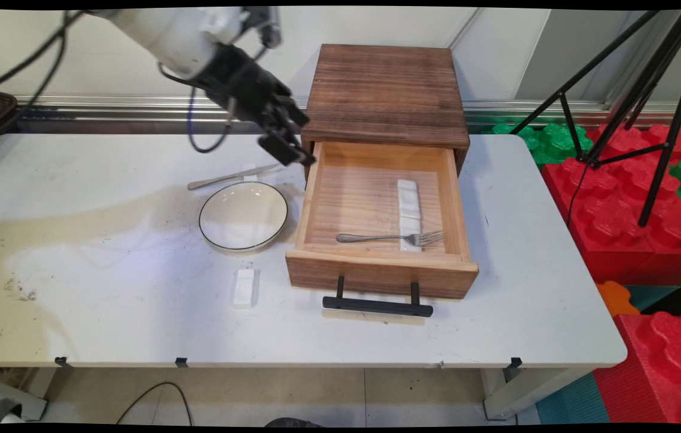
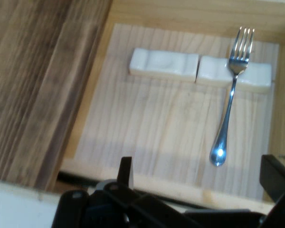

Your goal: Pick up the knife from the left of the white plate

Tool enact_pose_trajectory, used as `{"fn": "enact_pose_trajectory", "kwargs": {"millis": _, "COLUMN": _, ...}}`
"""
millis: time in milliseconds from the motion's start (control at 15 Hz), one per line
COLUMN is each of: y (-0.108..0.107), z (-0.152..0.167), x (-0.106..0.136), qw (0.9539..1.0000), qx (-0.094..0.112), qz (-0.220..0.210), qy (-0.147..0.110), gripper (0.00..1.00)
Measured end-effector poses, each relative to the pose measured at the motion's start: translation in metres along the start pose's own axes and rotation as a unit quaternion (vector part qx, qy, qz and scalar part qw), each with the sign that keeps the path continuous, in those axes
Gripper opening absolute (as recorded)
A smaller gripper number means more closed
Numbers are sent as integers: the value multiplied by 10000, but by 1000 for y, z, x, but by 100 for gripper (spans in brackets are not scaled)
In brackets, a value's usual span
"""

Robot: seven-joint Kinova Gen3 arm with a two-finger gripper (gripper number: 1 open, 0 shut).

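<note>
My gripper (image 1: 296,139) hangs open and empty above the left rear corner of the pulled-out wooden drawer (image 1: 316,180), beside the dark wooden cabinet (image 1: 385,90). In the hand view the gripper (image 2: 199,176) looks down into the drawer (image 2: 99,95), with its fingers (image 2: 126,170) wide apart. A metal fork (image 1: 388,237) lies in the drawer, its tines on a white cutlery rest (image 1: 410,240); a second white rest (image 1: 407,195) lies behind it. The hand view shows the fork (image 2: 230,95) and both rests (image 2: 164,64).
A white bowl (image 1: 243,215) sits left of the drawer, with a knife (image 1: 229,177) behind it and a small white rest (image 1: 244,287) in front. The drawer's black handle (image 1: 377,305) juts forward. A tripod (image 1: 635,90) and foam blocks (image 1: 635,216) stand to the right.
</note>
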Motion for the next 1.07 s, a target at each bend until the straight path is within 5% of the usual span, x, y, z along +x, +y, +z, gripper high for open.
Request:
{"fn": "enact_pose_trajectory", "kwargs": {"millis": 467, "y": -5, "z": -48, "x": -51, "qw": 9992, "qx": 227, "qz": -328, "qy": 8, "gripper": 100}}
{"fn": "enact_pose_trajectory", "kwargs": {"millis": 1067, "y": -33, "z": -65, "x": -101, "qw": 9959, "qx": 562, "qz": -641, "qy": -307, "gripper": 100}}
